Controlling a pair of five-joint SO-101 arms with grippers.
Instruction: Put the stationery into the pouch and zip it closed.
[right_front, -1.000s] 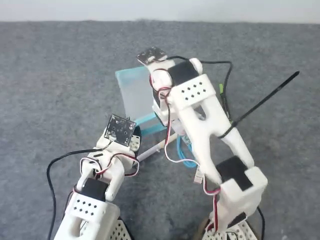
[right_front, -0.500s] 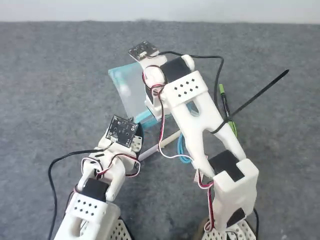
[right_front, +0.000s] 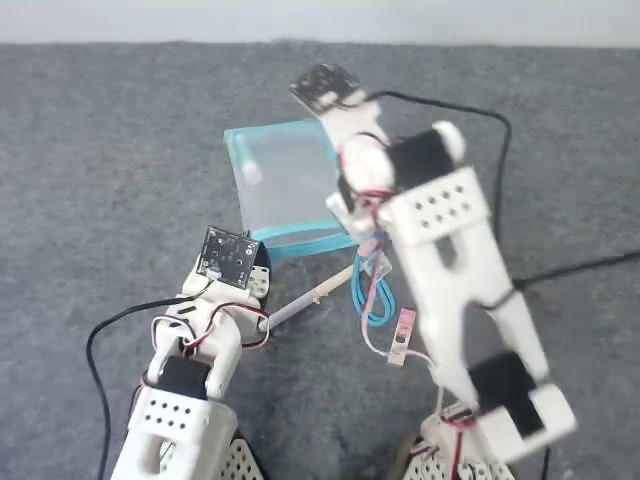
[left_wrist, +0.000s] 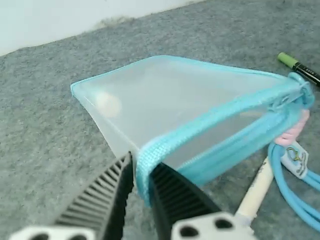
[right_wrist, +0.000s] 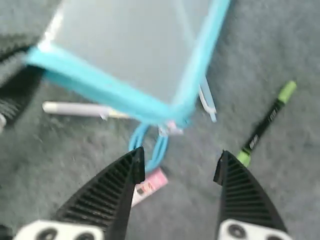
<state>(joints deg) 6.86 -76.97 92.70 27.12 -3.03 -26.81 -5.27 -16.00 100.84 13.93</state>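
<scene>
The translucent pouch (right_front: 285, 185) with blue zip trim lies on the grey carpet. My left gripper (left_wrist: 141, 167) is shut on the near corner of its zip edge (left_wrist: 150, 150); in the high view it sits at the pouch's lower left corner (right_front: 262, 272). My right gripper (right_wrist: 180, 160) hangs open above the pouch's other corner (right_wrist: 175, 112), holding nothing. A white pen (right_front: 310, 297) lies beside the pouch's front edge. A black pen with a green cap (right_wrist: 265, 125) lies farther off. A blue cord (right_front: 372, 300) with a pink tag (right_front: 403, 335) trails from the zip pull.
The right arm (right_front: 440, 210) leans over the pouch's right side and covers the carpet there. A small pale clip-like piece (right_wrist: 206, 102) lies by the pouch's side edge. Grey carpet (right_front: 110, 150) lies open to the left and behind.
The right arm has swung to the right, uncovering more of the pouch. The pouch shifted slightly and now lies flatter. The left arm has hardly moved.
</scene>
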